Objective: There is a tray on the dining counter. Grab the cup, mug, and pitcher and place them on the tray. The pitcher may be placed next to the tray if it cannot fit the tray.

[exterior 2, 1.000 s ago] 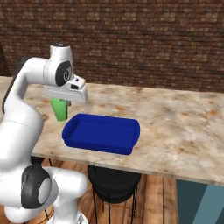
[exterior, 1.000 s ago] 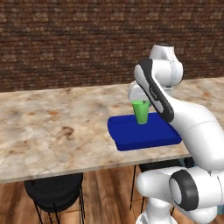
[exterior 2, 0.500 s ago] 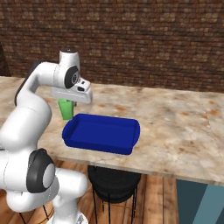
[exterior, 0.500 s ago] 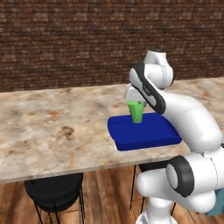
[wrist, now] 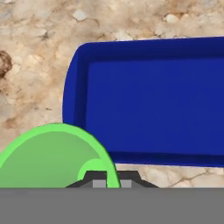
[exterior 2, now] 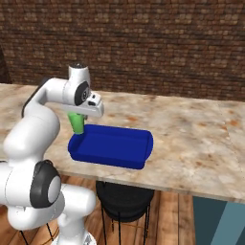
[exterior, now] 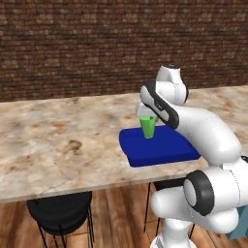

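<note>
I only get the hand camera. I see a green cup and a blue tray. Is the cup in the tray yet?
Observer: Not yet. In the base views the gripper holds the cup by its top, above the tray's edge nearest the arm.
Child: Is the tray on a table?
Observer: It's on the dining counter, near the front edge.
Child: What's under there?
Observer: A black stool stands below the tray.
Child: What's behind the counter?
Observer: A brick wall.
</note>
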